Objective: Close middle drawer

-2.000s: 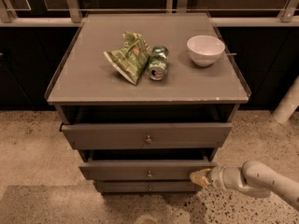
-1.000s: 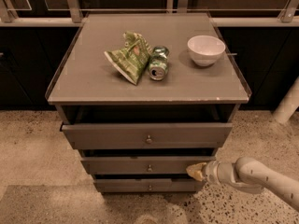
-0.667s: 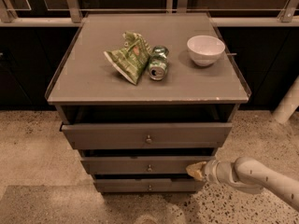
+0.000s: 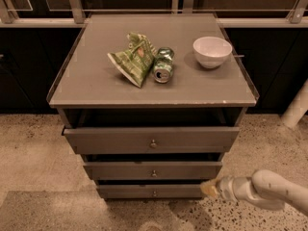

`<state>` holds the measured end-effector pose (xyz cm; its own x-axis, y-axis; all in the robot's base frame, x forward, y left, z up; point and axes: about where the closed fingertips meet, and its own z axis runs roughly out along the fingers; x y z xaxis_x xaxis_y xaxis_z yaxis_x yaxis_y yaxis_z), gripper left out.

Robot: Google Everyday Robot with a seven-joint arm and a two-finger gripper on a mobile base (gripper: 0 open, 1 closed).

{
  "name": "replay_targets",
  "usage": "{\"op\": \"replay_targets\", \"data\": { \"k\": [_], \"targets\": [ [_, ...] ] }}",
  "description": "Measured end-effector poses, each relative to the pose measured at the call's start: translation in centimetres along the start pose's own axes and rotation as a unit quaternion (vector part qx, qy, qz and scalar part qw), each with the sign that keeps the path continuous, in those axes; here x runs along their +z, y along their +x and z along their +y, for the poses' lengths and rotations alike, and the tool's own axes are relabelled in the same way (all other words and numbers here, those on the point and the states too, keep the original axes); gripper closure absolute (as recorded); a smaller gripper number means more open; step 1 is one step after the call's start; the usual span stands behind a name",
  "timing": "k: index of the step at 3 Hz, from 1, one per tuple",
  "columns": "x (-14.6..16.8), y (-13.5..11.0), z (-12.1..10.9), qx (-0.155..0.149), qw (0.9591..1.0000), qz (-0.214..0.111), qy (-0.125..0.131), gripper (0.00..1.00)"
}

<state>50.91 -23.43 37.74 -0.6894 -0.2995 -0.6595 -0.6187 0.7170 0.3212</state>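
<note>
The middle drawer (image 4: 120, 170), grey-brown wood with a plain flat front and a tiny round metal knob (image 4: 154, 173) at centre, sits level (set further back than the top drawer (image 4: 110, 139)). The gripper (image 4: 210, 188) is just below its right end.

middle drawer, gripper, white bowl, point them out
middle drawer (image 4: 153, 170): camera view, centre of its front
gripper (image 4: 210, 188): camera view, its tan tip, low right in frame
white bowl (image 4: 212, 48): camera view, its inside
</note>
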Motion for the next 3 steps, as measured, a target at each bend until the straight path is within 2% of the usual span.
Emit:
{"op": "replay_targets", "data": {
  "k": [1, 2, 3],
  "targets": [
    [-5.67, 4.33, 1.99, 0.054, 0.9975, 0.045, -0.011, 1.00],
    [-5.75, 4.30, 2.19, 0.054, 0.9974, 0.047, -0.013, 0.82],
    [-5.72, 4.29, 2.19, 0.053, 0.9974, 0.047, -0.013, 0.59]
  ]
}}
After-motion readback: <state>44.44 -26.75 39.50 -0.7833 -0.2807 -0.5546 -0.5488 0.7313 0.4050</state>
